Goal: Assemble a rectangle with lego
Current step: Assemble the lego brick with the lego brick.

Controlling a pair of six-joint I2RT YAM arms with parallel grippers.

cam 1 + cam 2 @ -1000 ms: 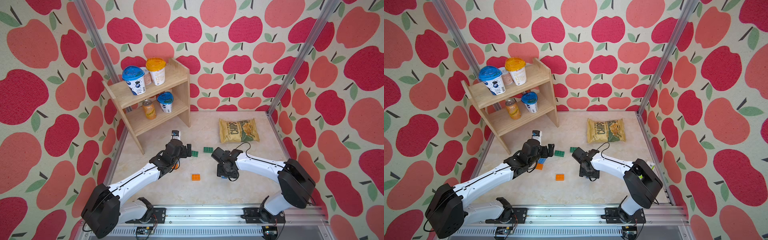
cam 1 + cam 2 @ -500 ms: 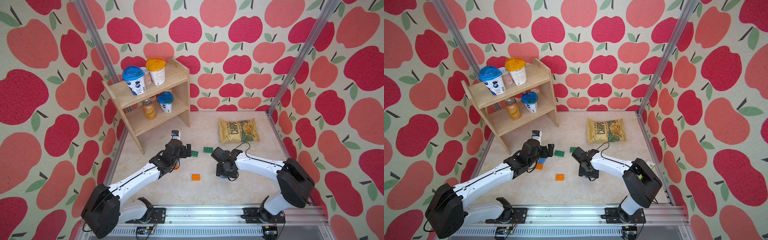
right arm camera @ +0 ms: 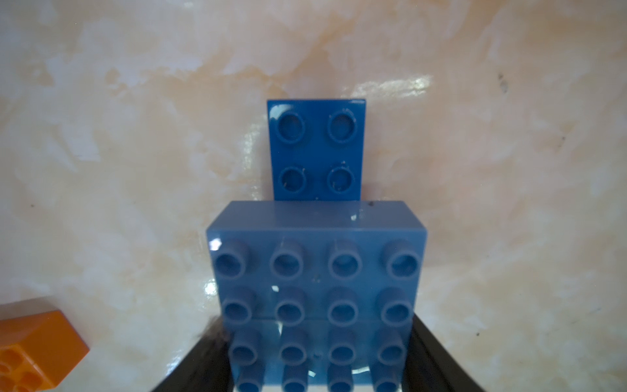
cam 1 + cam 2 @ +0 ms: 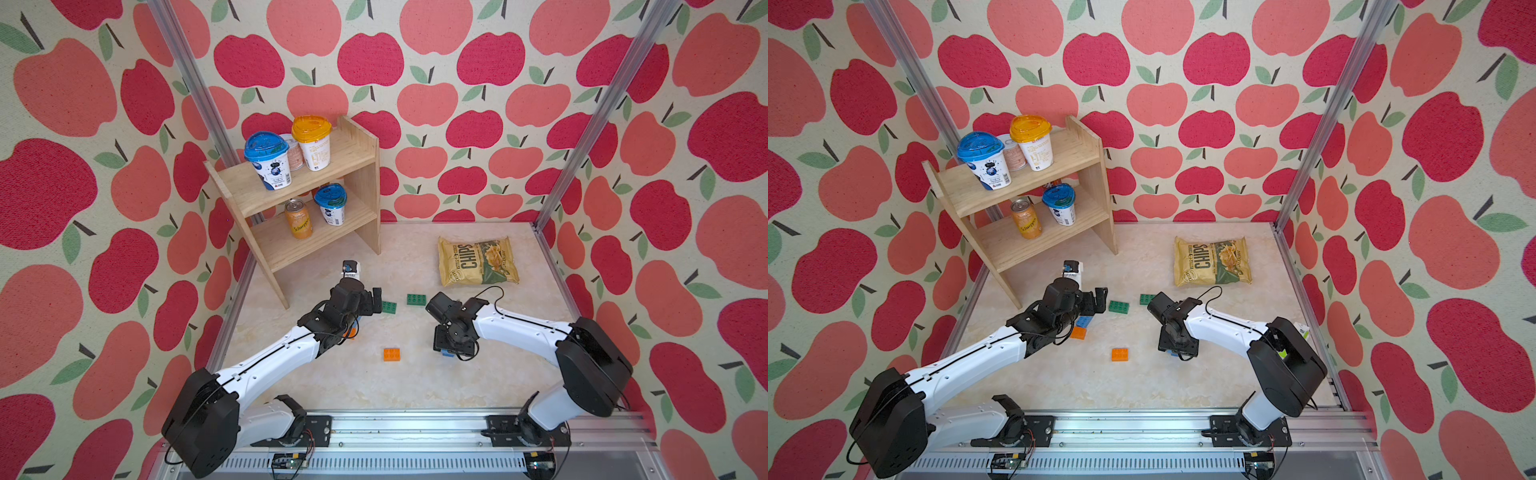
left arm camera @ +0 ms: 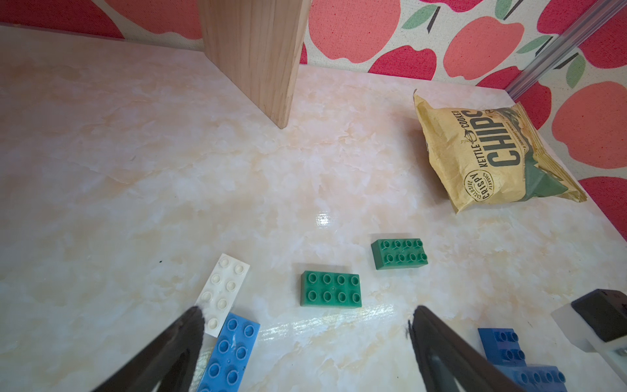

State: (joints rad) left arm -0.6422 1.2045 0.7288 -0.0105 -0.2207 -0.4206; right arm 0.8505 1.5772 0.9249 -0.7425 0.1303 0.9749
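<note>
- My right claw (image 3: 315,331) is closed across the blue slab (image 3: 315,271), a finger on each side, holding it just above the table (image 4: 374,382) at about 4 o'clock from centre.
- A dark 2x2 (image 3: 317,149) shows past one edge of the slab. It is narrower than that edge, so the outline is no rectangle yet, and I can't tell if it is clipped on.
- My left claw (image 5: 306,314) is spread wide and empty, well above the table. A green brick (image 5: 330,289) lies just ahead, at its 3 o'clock in both top views, so it looks lined up for a pick.
- The second green (image 5: 399,254) lies at 11 o'clock from the right claw, and an orange brick (image 4: 391,354) at its 9 o'clock. Both are apart from the slab.
- A white brick (image 5: 224,292) and a pale blue brick (image 5: 234,353) touch end to end beside one left finger, spares within easy reach.
</note>
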